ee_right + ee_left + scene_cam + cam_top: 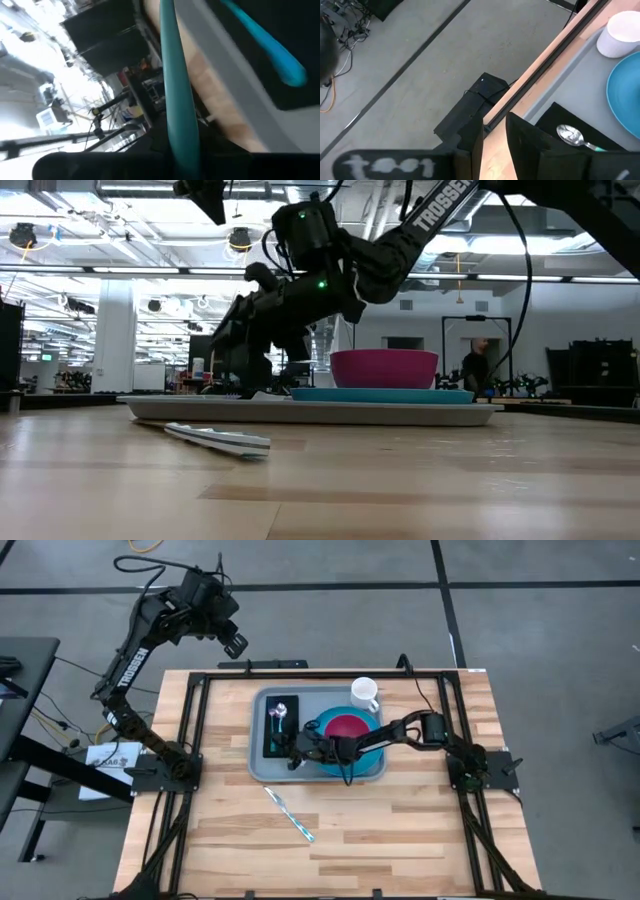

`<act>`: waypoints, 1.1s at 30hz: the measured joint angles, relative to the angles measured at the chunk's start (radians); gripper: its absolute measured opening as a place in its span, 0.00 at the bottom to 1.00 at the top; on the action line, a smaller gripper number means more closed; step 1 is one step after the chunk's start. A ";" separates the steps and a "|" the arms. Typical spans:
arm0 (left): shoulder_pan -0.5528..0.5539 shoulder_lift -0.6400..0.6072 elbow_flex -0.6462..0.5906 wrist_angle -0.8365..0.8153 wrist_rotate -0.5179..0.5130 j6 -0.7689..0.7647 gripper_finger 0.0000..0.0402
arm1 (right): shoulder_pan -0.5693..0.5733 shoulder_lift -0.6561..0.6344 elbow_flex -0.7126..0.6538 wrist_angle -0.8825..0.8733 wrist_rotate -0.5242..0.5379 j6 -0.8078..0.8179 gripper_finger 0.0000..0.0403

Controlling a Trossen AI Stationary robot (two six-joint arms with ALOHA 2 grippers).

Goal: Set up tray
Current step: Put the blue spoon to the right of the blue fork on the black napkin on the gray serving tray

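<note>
Pictured mid-table: the tray (300,776), already carrying black napkin (270,730), spoon (281,712), blue plate (322,725), pink bowl (347,725) and white mug (365,692). Low over the napkin, the right gripper (295,750), clenched on a teal-handled utensil (176,100). Raised off the far left corner, the left gripper (235,643), fingers (530,145) slightly parted, grasping nothing. Likely hazards: dragging the napkin or knocking the spoon askew on release; nudging the bowl with the low forearm. Legible on the arm: "TROSSEN" (128,665).
</note>
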 joint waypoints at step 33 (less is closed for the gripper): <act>0.000 0.001 0.000 0.001 0.020 -0.005 0.18 | -0.079 0.149 0.140 -0.008 -0.166 -0.018 0.07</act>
